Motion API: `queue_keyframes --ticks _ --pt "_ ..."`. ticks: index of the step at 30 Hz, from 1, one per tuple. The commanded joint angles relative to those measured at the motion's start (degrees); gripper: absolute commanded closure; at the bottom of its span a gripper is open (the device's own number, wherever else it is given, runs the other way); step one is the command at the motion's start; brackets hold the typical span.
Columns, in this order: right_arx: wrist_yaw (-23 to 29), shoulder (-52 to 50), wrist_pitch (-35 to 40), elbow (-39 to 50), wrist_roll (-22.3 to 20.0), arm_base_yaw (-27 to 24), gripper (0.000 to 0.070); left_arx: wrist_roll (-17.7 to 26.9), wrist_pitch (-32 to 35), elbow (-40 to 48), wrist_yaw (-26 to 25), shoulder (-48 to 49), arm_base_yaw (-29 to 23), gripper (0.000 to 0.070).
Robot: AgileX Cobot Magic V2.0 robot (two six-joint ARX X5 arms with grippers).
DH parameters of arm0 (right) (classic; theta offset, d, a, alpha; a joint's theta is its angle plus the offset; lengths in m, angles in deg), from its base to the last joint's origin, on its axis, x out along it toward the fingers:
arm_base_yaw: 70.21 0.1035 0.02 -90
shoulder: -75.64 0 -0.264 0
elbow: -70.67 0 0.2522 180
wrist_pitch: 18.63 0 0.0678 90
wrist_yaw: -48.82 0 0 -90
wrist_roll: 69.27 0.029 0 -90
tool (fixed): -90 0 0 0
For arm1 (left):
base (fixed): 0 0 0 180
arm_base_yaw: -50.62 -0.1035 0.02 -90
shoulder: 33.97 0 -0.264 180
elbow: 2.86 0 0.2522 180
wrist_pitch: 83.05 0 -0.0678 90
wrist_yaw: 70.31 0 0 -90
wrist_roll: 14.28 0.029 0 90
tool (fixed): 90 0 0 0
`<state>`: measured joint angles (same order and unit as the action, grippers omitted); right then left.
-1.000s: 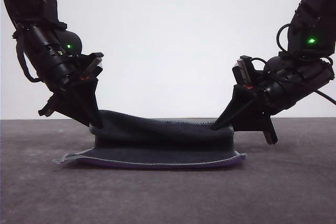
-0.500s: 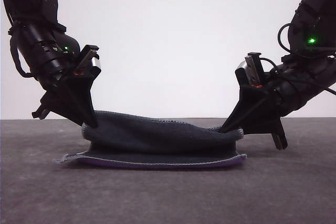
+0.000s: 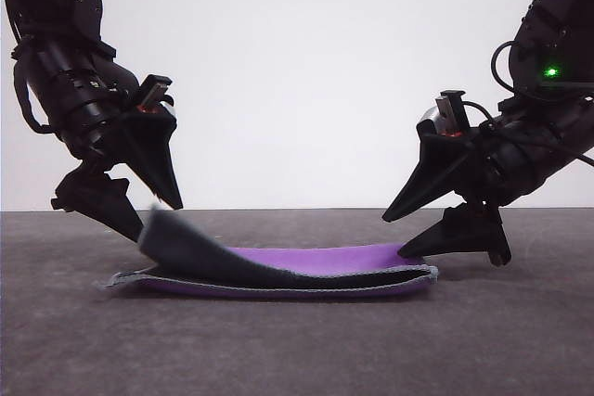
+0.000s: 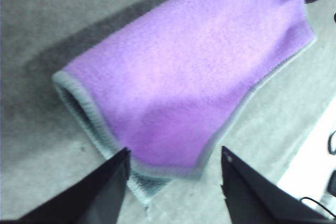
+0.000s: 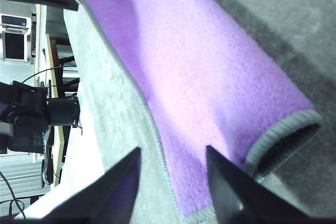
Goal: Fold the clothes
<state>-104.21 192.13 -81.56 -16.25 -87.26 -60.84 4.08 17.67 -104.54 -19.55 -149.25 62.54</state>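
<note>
Folded cloth (purple up) lies between left claw and right claw, both spread, empty.

Cloth flat on table, mid-front, folded over w/ top layer on bottom layer; left end of top layer curled up off the rest. Left gripper just above cloth's left end, jaws apart, lower finger near raised flap, contact unclear. Right gripper at cloth's right end, jaws apart, lower finger just over the edge, upper one clear above.
</note>
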Motion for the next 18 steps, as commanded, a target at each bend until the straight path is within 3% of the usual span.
queue_keyframes --ticks 1,6,12,18 --pt "-0.39 0.28 -0.15 -1.20 -1.33 0.20 0.0416 0.94 -0.79 -0.96 -1.24 -0.13 0.24 0.0343" --pt "-0.39 0.26 -0.27 -1.20 -1.34 -0.05 0.0402 1.48 -2.72 -1.03 -1.60 -0.13 0.08 0.0291" --pt "-0.36 -1.86 -3.50 -1.20 -3.62 -0.50 0.0359 1.61 -4.95 -2.41 -1.58 0.32 -0.56 0.0294" --pt "0.36 -10.68 -4.74 -1.20 -3.79 -1.02 0.0359 0.45 -5.16 -5.81 -1.21 4.01 -1.64 0.0294"
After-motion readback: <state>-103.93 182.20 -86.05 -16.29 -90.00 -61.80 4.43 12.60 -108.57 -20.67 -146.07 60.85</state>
